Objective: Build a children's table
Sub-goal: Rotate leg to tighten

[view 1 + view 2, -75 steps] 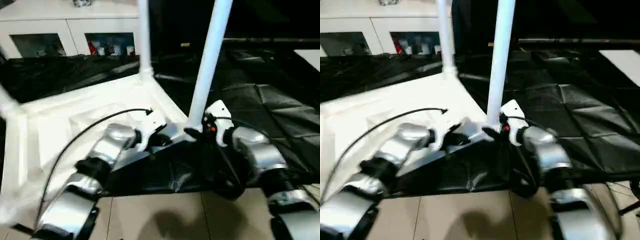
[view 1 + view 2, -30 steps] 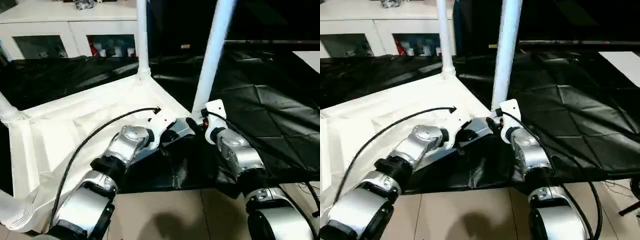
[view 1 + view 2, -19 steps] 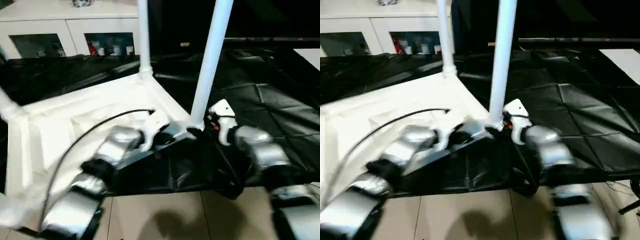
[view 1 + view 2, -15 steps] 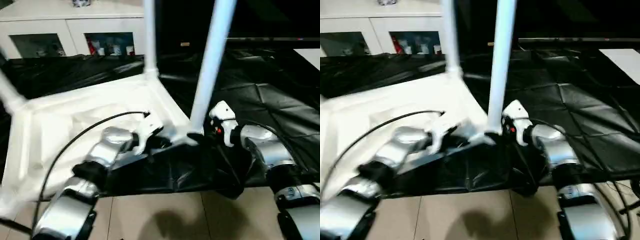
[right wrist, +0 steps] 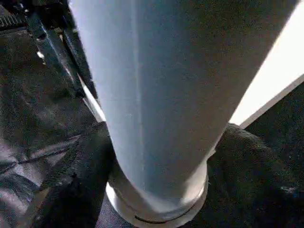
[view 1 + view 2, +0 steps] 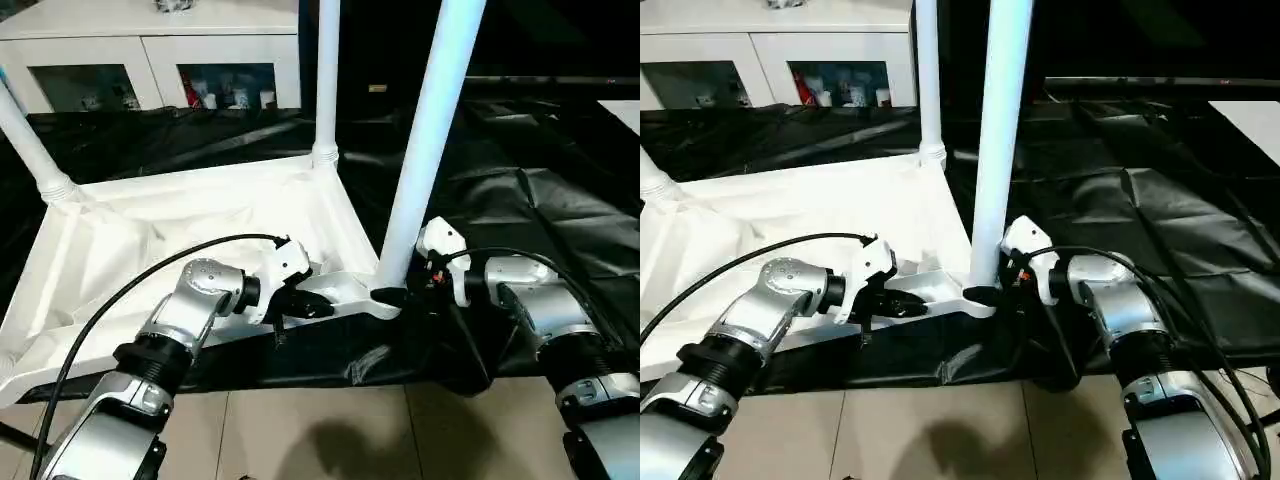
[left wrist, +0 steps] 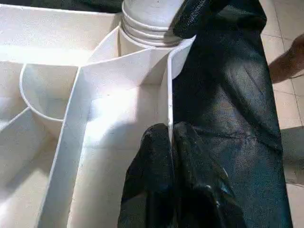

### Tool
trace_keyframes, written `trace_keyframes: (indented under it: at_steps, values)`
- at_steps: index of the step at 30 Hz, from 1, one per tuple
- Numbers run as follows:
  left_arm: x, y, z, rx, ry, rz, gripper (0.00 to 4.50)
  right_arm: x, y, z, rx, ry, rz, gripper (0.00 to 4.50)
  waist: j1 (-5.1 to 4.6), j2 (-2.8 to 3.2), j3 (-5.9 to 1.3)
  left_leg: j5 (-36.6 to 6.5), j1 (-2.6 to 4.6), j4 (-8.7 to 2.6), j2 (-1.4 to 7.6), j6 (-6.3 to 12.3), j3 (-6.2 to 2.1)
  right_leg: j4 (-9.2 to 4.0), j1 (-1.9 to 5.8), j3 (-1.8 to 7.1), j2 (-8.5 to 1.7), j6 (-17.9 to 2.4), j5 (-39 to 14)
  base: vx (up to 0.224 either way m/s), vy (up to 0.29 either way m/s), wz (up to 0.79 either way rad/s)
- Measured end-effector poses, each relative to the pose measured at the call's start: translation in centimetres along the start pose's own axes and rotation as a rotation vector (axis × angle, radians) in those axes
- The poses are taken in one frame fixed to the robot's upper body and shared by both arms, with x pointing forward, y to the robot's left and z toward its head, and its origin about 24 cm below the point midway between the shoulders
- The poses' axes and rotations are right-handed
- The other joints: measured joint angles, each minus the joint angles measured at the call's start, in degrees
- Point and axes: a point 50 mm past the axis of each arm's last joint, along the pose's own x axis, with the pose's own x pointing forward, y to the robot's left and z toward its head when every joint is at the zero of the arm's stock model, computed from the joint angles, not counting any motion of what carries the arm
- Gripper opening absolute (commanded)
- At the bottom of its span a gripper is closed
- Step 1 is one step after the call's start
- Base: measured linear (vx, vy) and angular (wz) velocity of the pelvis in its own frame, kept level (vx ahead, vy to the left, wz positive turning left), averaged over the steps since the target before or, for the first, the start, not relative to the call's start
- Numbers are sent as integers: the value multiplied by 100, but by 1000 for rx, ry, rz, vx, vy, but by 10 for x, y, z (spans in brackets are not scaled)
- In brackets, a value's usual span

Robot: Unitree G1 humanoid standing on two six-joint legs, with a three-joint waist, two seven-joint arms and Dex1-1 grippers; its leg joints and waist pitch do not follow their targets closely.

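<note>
Since a second ago our right gripper point(image 6: 985, 292) has swung around the near leg point(image 6: 425, 150), fingers straddling its base. Our left gripper point(image 7: 171, 142) pinches the upturned tabletop point(image 6: 180, 225) rim, closed. Smooth white plastic, ribbed inside, tapered tube legs, on black sheeting point(image 6: 540, 200).

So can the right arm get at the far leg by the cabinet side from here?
Probably not as things stand: the right tool is around the near leg, which stands between it and the far leg.

upright legs point(image 6: 425, 150) crowd tabletop point(image 6: 150, 240), black sheet point(image 6: 540, 200) open
</note>
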Motion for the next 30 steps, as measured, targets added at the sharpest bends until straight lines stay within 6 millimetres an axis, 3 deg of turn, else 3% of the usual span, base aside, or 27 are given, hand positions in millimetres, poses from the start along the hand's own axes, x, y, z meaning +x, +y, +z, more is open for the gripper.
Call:
trace_keyframes:
  at_steps: [7,13,20,25,26,30]
  values:
    - [2,1,0,-24,-13,29,0,4,2,-4,67,-45,-47,262,-13,-4,-1,1,5,2,0,0,0,5,1,1,0,0,1,0,0,0]
    - [29,15,14,-90,-13,244,0,28,-9,-8,244,-100,-439,245,-91,-16,-7,1,33,12,-9,-3,-1,2,25,16,-1,-2,4,0,0,0]
    - [59,15,29,-129,-11,362,0,48,-16,0,417,-117,-740,244,-122,-16,-16,1,37,17,-16,-3,-4,-4,30,18,-6,13,3,0,0,0]
    - [59,17,29,-104,-6,371,0,51,-16,4,374,-108,-763,244,-117,-8,-17,1,33,3,-17,-3,-6,-5,24,14,-6,19,5,0,0,0]
    - [58,17,29,-102,-5,371,0,52,-16,5,359,-107,-759,295,-118,-8,-17,1,33,2,-16,-3,-6,-4,23,14,-6,18,5,0,0,0]
    - [52,19,26,-77,-4,353,0,48,-17,7,314,-117,-669,318,-136,-5,-12,1,26,2,-16,-3,-6,-5,17,14,-6,12,10,0,0,0]
